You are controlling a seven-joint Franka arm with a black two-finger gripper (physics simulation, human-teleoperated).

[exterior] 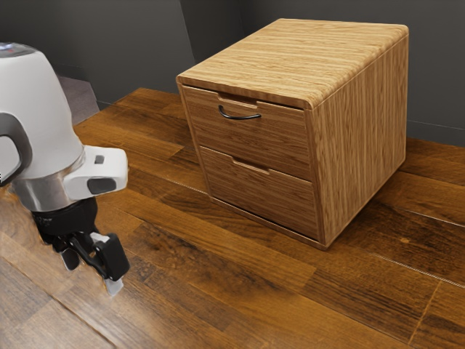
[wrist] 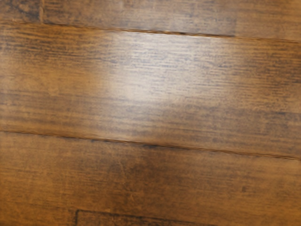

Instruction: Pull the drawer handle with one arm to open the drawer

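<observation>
Honey-coloured striped wood forms the boxy two-drawer cabinet [exterior: 349,109] standing toward the exterior view's right on the dark plank surface [exterior: 254,291]. Its upper drawer [exterior: 254,138] sits flush and shut, with a thin dark curved metal handle [exterior: 238,115] near the drawer's top edge. Well apart from it, at the exterior view's lower left, the white arm [exterior: 43,138] points its black jaws down just above the planks, parted and holding nothing.
</observation>
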